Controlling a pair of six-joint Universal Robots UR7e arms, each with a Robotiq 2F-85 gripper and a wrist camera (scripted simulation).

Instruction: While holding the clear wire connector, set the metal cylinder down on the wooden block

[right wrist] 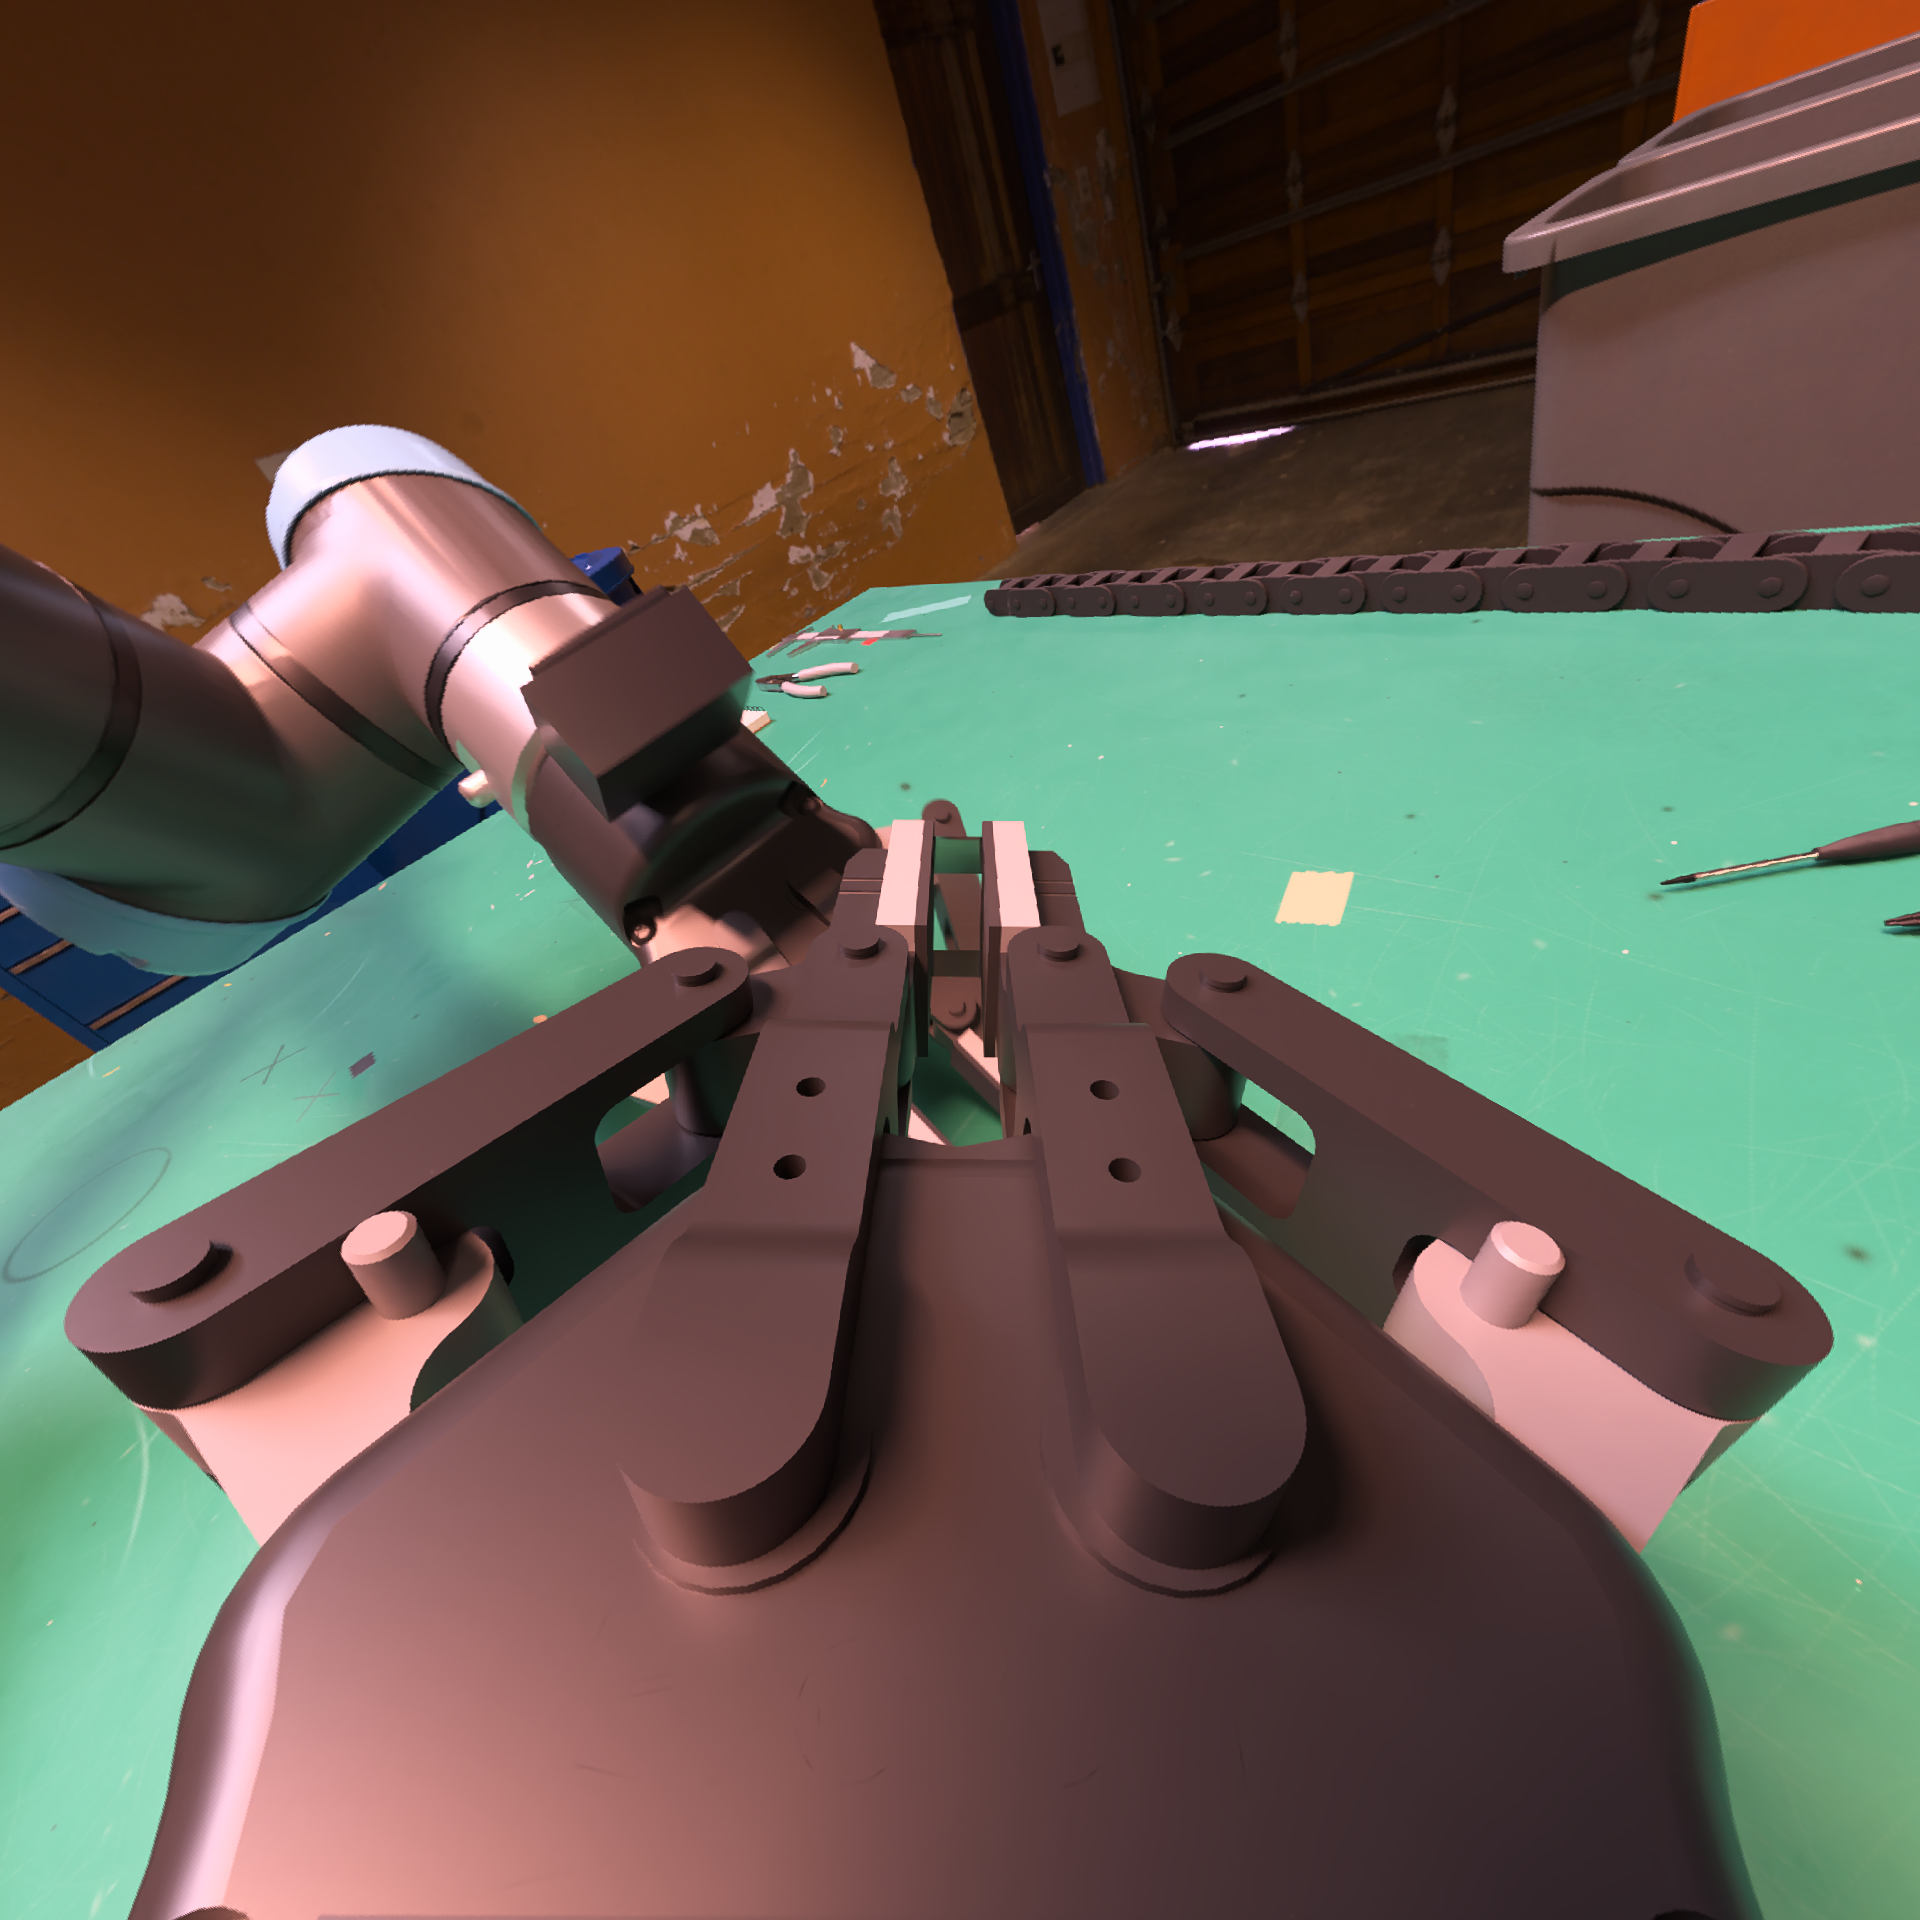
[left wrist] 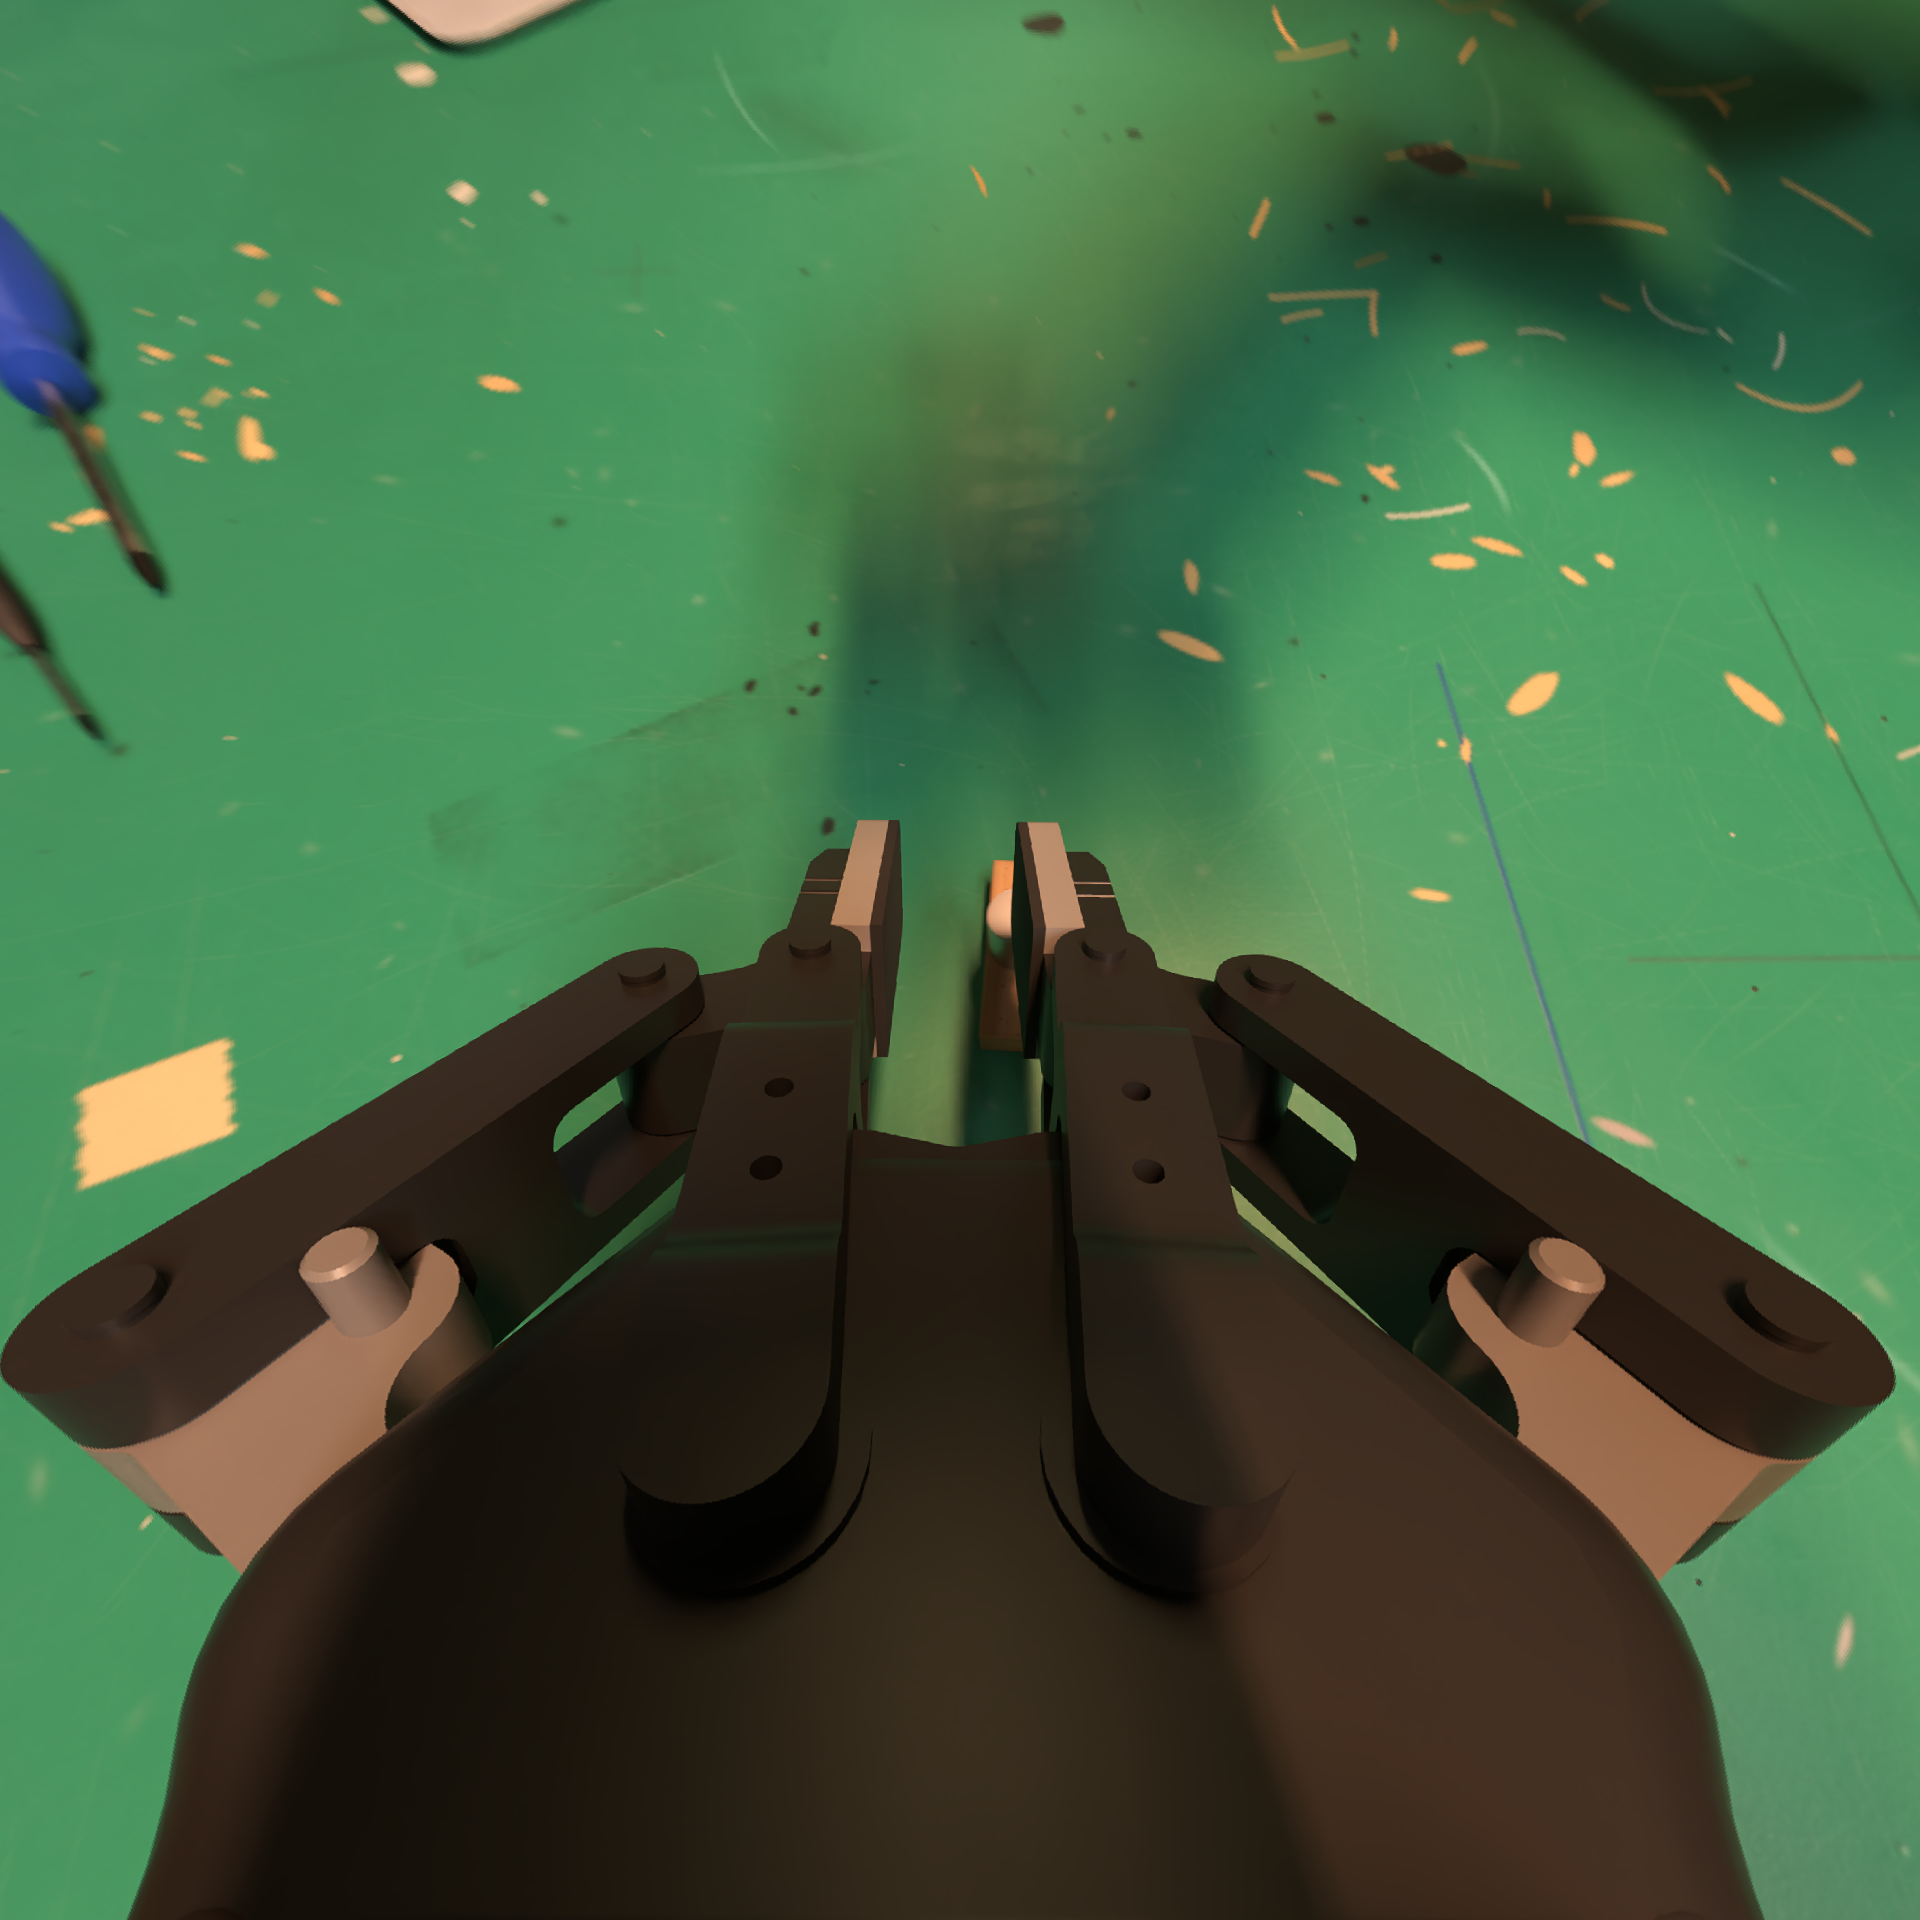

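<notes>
Screwdrivers: a blue-handled screwdriver (left wrist: 42,343) and a dark slim tool (left wrist: 42,665) lie at the left edge of the left wrist view, well apart from the gripper.
Tape patch: a tan patch (left wrist: 156,1112) lies flat on the green desk (left wrist: 520,623), left of the gripper.
Left gripper (left wrist: 958,914): it points down at the desk. The jaws stand a moderate gap apart with bare green between them; I cannot tell whether they grip anything.
Small pieces: a pale rounded piece (left wrist: 1000,914) and an orange-brown piece (left wrist: 1003,1013) show just beside the inner face of the right-hand finger, partly hidden. I cannot tell whether these are the cylinder and the block.
Open room, left view: scuffed desk with tan flecks ahead and to the right.
Left arm (right wrist: 364,675): in the right wrist view it reaches in from the left, over a blue cabinet (right wrist: 62,977) beyond the desk's left edge.
Right gripper (right wrist: 956,873): the jaws are clenched to a narrow slot on a see-through piece, the clear wire connector (right wrist: 956,906), with the other gripper just beyond.
Far edge: pliers (right wrist: 805,681), then a black link chain (right wrist: 1455,587) along the rim.
Right side: a tan patch (right wrist: 1314,897), a dark screwdriver (right wrist: 1787,860), and open desk between them.
Grey bin (right wrist: 1714,364): beyond the chain.
Writing: a wall panel (right wrist: 1070,62) bears marks too small to read.
</notes>
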